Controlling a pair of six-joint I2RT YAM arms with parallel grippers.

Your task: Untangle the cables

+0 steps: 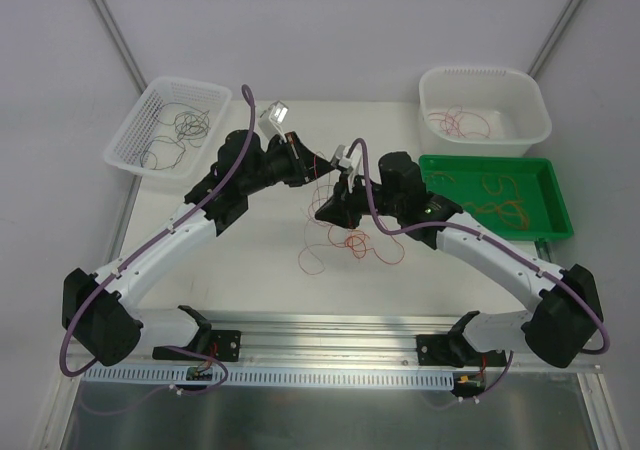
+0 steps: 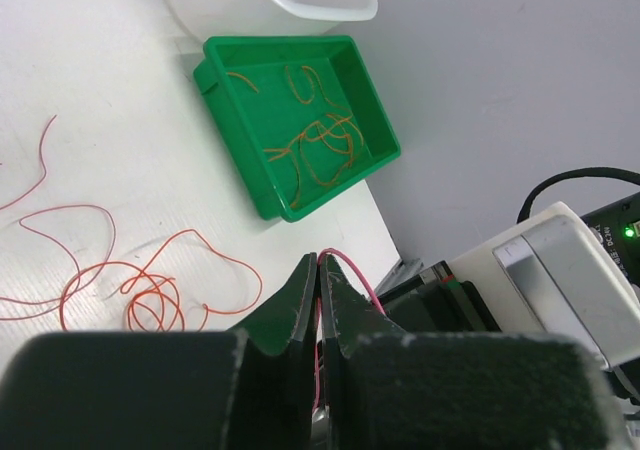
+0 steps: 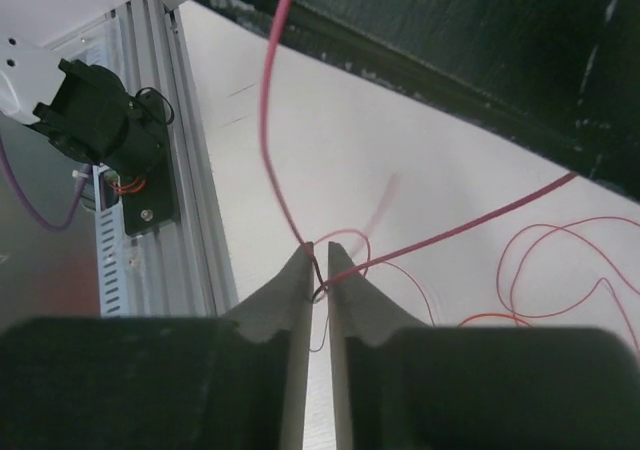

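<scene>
The cables are thin red, orange and dark wires. A loose tangle (image 1: 345, 242) lies on the white table between the arms and also shows in the left wrist view (image 2: 130, 290). My left gripper (image 1: 310, 163) is raised above the table, its jaws shut (image 2: 322, 262) on a red wire (image 2: 358, 275). My right gripper (image 1: 330, 208) is just right of and below it, its jaws (image 3: 318, 255) closed to a narrow slit on a red wire (image 3: 450, 235) at the tips. The red wire runs taut up towards the left gripper.
A white mesh basket (image 1: 130, 120) at the back left holds dark wires. A white tub (image 1: 530, 110) at the back right holds red wires. A green tray (image 1: 560, 215), also in the left wrist view (image 2: 235, 140), holds orange wires. The aluminium rail (image 3: 150, 260) runs along the near edge.
</scene>
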